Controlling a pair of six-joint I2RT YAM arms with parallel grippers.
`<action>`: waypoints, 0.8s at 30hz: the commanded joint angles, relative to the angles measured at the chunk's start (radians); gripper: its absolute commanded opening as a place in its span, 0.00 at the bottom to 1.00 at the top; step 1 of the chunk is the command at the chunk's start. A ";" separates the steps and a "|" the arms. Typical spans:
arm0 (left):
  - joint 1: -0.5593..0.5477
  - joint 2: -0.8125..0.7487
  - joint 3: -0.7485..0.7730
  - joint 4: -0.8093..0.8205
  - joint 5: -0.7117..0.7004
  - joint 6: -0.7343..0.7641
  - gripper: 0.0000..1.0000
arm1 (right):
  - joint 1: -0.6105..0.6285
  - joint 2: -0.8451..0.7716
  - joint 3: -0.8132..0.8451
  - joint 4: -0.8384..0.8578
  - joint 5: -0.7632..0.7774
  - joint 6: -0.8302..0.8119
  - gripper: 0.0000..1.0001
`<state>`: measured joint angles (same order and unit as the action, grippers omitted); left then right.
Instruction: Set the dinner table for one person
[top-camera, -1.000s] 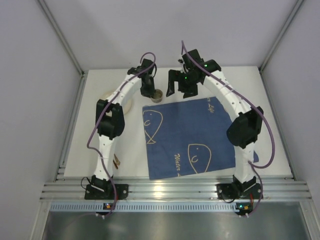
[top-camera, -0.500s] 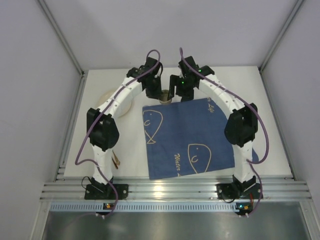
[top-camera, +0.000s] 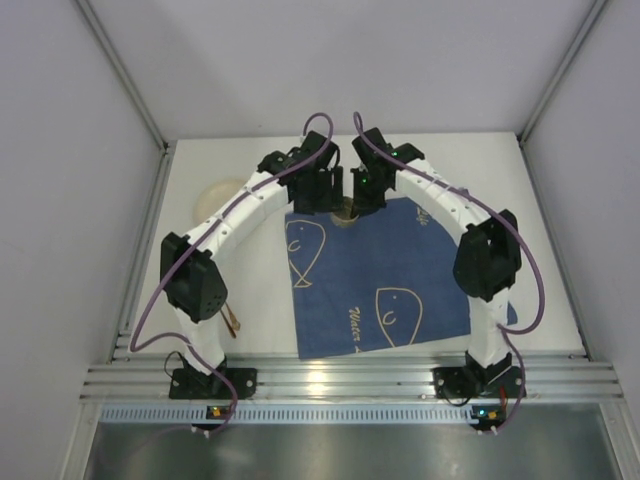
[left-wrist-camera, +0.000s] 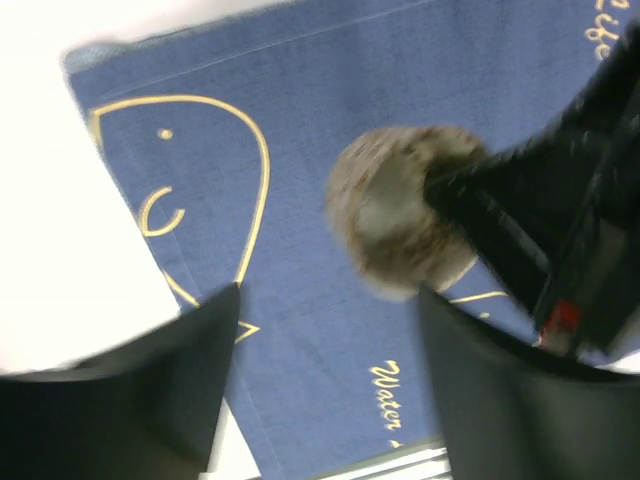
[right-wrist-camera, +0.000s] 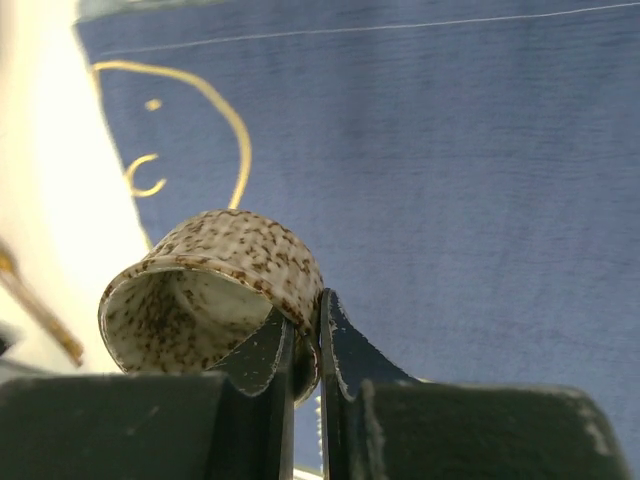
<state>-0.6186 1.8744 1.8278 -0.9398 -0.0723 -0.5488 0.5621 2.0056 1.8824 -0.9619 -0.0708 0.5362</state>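
A brown-speckled ceramic cup (top-camera: 345, 210) hangs just above the back edge of the blue whale placemat (top-camera: 390, 270), which lies on the white dinner table (top-camera: 545, 190). My right gripper (top-camera: 360, 193) is shut on the cup's rim; in the right wrist view one finger is inside the cup (right-wrist-camera: 215, 280) and one outside, at the gripper (right-wrist-camera: 307, 320). My left gripper (top-camera: 322, 193) stands open right beside the cup on its left. In the left wrist view its jaws (left-wrist-camera: 330, 300) are spread with nothing between them, and the cup (left-wrist-camera: 395, 225) sits beyond them, held by the dark right gripper (left-wrist-camera: 540, 230).
A cream plate (top-camera: 213, 193) lies at the back left of the table, partly under my left arm. A thin copper-coloured utensil (top-camera: 235, 320) lies near the front left, beside the left arm. Grey walls close in the table at the back and sides.
My left gripper carried the cup right to the placemat's back edge, then opened and let go. My right gripper came down and shut on the cup's rim.
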 joint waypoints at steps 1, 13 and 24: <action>-0.007 -0.077 0.030 -0.071 -0.130 -0.011 0.83 | -0.036 -0.090 -0.049 0.058 0.112 0.013 0.00; 0.256 -0.251 -0.245 0.005 -0.064 -0.013 0.98 | -0.379 -0.153 -0.239 0.058 0.244 -0.045 0.00; 0.261 -0.172 -0.280 0.032 0.006 -0.017 0.96 | -0.527 0.047 -0.138 0.060 0.310 -0.033 0.00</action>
<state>-0.3573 1.6791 1.5276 -0.9501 -0.0990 -0.5579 0.0505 1.9987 1.6840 -0.9173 0.2169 0.5064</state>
